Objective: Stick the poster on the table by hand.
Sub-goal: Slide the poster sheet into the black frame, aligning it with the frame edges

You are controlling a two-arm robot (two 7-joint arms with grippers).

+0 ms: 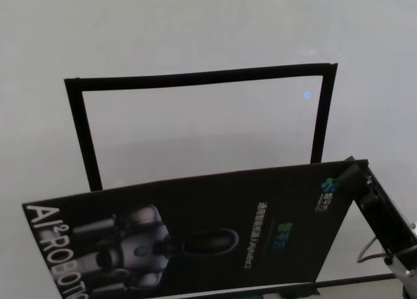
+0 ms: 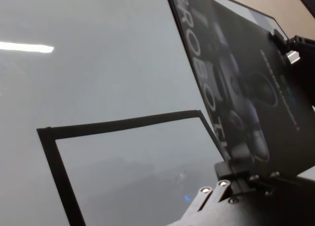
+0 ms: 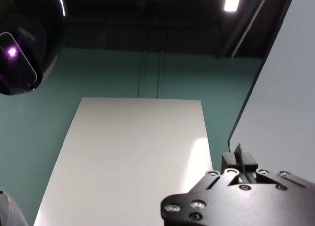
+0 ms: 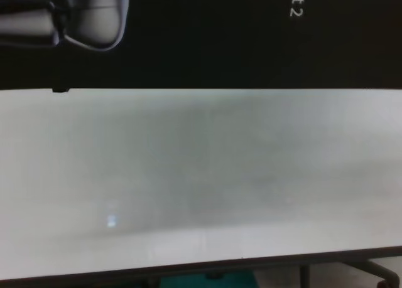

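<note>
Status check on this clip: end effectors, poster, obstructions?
Right end effector and left end effector each shut on poster edge. Poster held above table. Black tape outline partly hidden by poster.

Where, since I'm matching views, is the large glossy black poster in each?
Head: large glossy black poster across the lower half.
Left wrist: upper right.
Right wrist: apparently its pale back, right edge.
Chest: top band.
Landmark: thin black rectangular outline, head and left wrist.

The poster (image 4: 220, 37) is filling the upper part of the chest view, showing a silver-grey robot figure and white lettering. The table (image 4: 201, 175) is spanning below it, dark legs showing underneath.
</note>
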